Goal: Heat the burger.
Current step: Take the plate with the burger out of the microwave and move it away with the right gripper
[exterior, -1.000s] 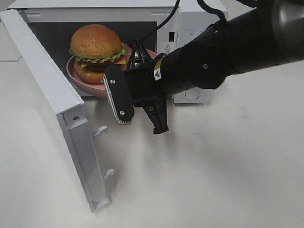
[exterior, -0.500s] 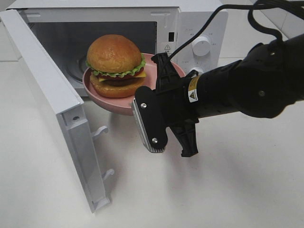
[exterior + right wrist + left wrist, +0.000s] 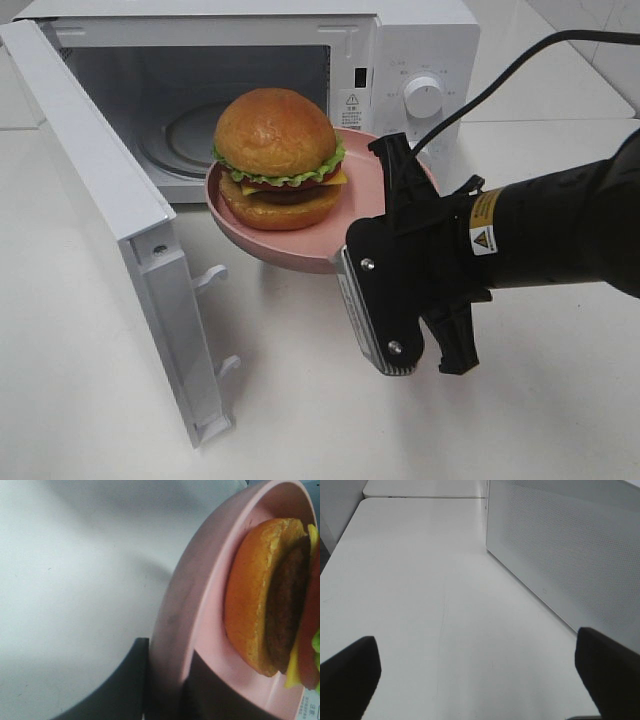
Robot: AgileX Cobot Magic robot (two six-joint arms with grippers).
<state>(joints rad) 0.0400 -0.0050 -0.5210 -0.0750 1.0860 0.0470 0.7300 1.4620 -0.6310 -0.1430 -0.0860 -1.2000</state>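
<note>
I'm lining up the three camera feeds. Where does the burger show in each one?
Exterior high: burger on the pink plate, before the open microwave.
Left wrist: not in view.
Right wrist: burger lies sideways in the picture.
Shared landmark: the pink plate.

A yellow label (image 3: 484, 224) with a black warning triangle sits on the black right arm (image 3: 560, 235); its small print is too fine to read. The white microwave (image 3: 420, 60) carries a sticker (image 3: 350, 104) with a warning triangle beside its door opening, and tiny marks ring its knob (image 3: 424, 95), none legible. A scrap of printed label shows in the right wrist view, unreadable
</note>
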